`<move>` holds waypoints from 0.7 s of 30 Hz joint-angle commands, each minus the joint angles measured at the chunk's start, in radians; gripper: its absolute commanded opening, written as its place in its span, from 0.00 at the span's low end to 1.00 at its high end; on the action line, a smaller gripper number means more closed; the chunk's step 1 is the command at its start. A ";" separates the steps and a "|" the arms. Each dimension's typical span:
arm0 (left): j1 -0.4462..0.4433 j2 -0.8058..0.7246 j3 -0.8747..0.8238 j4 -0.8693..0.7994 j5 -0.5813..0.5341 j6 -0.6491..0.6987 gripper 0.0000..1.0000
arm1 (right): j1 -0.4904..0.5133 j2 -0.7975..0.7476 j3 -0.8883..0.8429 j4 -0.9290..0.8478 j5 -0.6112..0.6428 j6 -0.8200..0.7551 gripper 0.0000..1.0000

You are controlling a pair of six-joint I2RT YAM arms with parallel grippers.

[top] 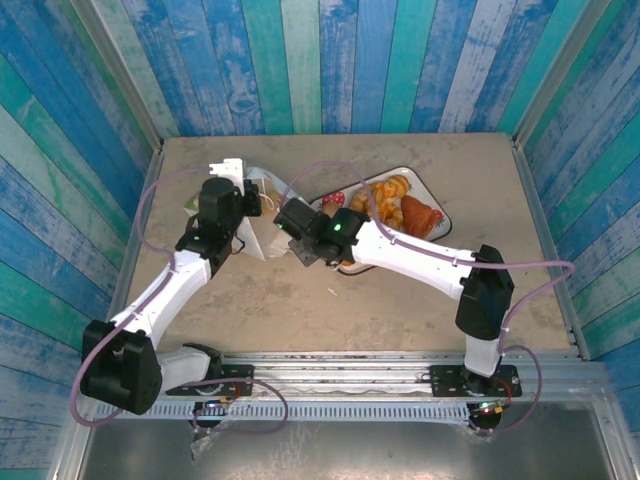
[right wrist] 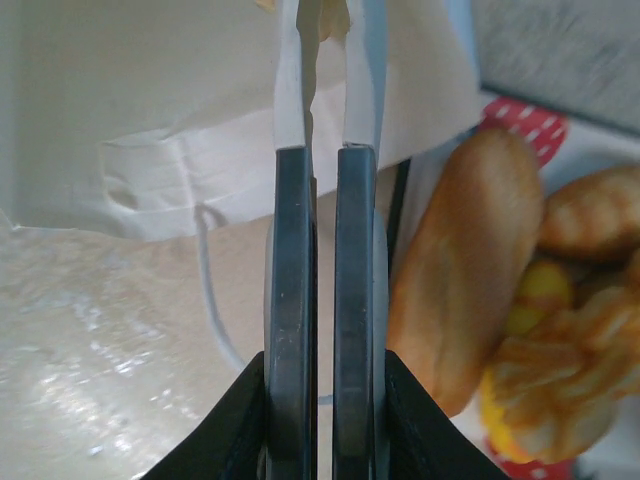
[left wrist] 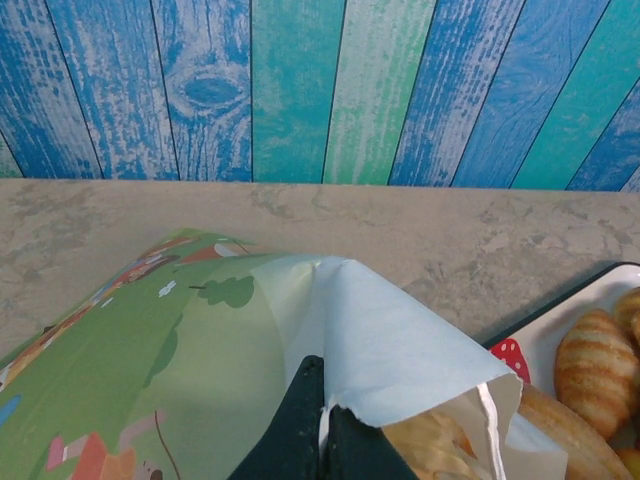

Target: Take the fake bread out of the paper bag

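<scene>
The paper bag [top: 262,240] lies tilted on the table between my two grippers. My left gripper [top: 243,208] is shut on the bag's white rim [left wrist: 400,340], its black fingertips [left wrist: 305,400] pinching the paper. A golden piece of fake bread [left wrist: 430,445] shows inside the bag's mouth. My right gripper [top: 281,225] reaches the bag [right wrist: 150,100] from the tray side, jaws closed on a piece of fake bread. More fake bread [top: 395,205] lies on the tray: a tan loaf [right wrist: 460,270] and ridged croissants [right wrist: 590,215] [left wrist: 595,360].
The white strawberry-print tray [top: 413,174] [left wrist: 545,345] [right wrist: 520,120] sits right of the bag at the back of the table. The bag's cord handle [right wrist: 205,280] hangs onto the tabletop. Blue and green plank walls enclose the table on three sides.
</scene>
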 commanded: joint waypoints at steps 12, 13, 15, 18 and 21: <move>0.003 0.080 0.060 -0.071 0.029 0.013 0.00 | 0.070 -0.025 -0.135 0.258 0.456 -0.395 0.06; 0.003 0.083 0.061 -0.073 0.033 0.014 0.00 | 0.071 -0.028 -0.144 0.270 0.463 -0.419 0.06; 0.005 0.086 0.063 -0.072 0.040 0.015 0.00 | 0.071 -0.029 -0.156 0.293 0.468 -0.459 0.06; 0.005 0.084 0.068 -0.073 0.045 0.016 0.00 | 0.071 -0.009 -0.159 0.302 0.488 -0.512 0.06; 0.005 0.080 0.073 -0.077 0.049 0.018 0.00 | 0.079 0.021 -0.163 0.322 0.556 -0.574 0.06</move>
